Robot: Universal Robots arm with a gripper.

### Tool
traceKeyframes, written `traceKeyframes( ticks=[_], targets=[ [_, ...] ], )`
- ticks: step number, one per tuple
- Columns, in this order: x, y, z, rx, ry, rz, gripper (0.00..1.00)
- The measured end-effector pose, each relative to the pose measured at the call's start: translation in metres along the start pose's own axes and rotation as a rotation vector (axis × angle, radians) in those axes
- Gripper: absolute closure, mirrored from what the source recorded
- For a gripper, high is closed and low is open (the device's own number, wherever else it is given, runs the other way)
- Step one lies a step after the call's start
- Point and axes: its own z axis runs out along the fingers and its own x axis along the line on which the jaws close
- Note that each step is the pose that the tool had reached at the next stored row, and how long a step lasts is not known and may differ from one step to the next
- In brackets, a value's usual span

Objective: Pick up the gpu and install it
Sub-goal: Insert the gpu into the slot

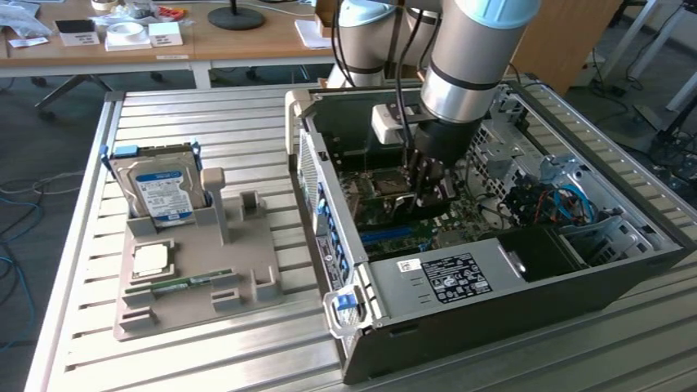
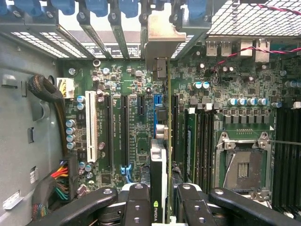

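Slatted metal table (image 1: 218, 359) filled the foreground of the exterior view and carried a large black desktop computer case (image 1: 512, 306), lying on its side with the panel off. A grey robot arm (image 1: 468, 49) reached straight down into the case. On the case floor lay a green motherboard (image 2: 136, 141), crowded with long black expansion slots.

The black two-fingered gripper (image 2: 160, 205) was clamped on the gpu (image 2: 158, 160), a thin card with a green circuit board and a dark face, with one finger pressed to each flat side. The card hung inside the case, on edge over the motherboard and directly above a long blue slot (image 2: 175, 122). Whether its connector had entered the slot could not be told.

The card's long axis ran parallel to the slots, from the gripper towards the rear wall of the case. Its pale metal bracket (image 2: 157, 42) led at that end, meeting the row of rear openings beneath blue plastic latches (image 2: 99, 7). The connector edge faced the motherboard.

The step in hand looked like seating the card. Doing it well would probably mean keeping the card square to the board and in line with the slot along its whole length. The bracket would need to sit in its rear opening, and pressure should go straight down and evenly, since a tilt could jam one end.
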Motion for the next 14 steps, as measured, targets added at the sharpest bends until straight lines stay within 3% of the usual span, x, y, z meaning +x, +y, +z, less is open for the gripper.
traceKeyframes(
  ticks=[14],
  targets=[
    [0.0001, 0.0056, 0.0009, 0.0001, -0.0002, 0.000, 0.73]
  ],
)
